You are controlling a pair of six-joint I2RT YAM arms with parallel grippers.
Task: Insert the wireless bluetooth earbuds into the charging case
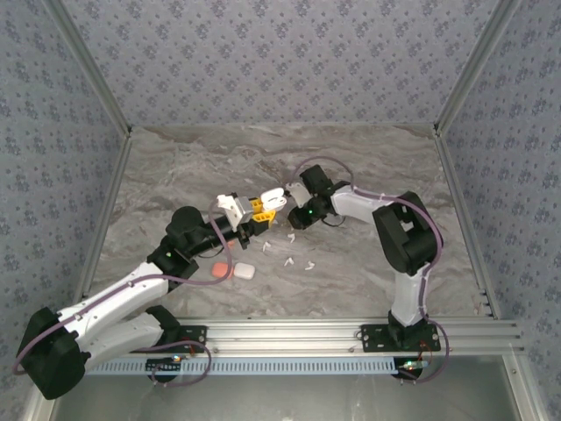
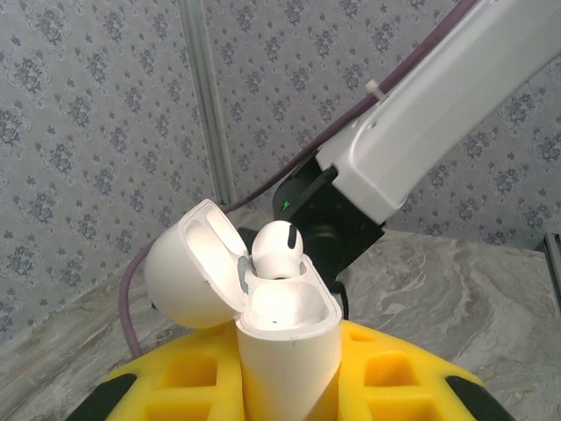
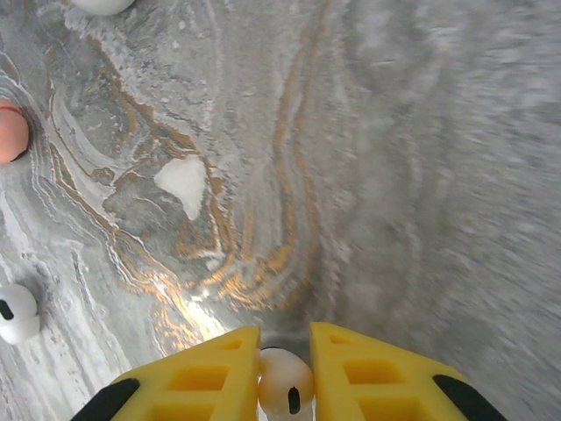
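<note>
2 firm grips
The charging case [image 2: 285, 351] is clamped by left fingers [image 2: 394, 386]; 1 earbud [image 3: 285, 386] is pinched by right fingers [image 3: 377, 373].

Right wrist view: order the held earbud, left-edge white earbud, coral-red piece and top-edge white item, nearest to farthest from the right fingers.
1. Held earbud, between the right fingers.
2. White earbud, lower left edge.
3. Coral-red piece, upper left edge.
4. White item, top edge, left.
</note>
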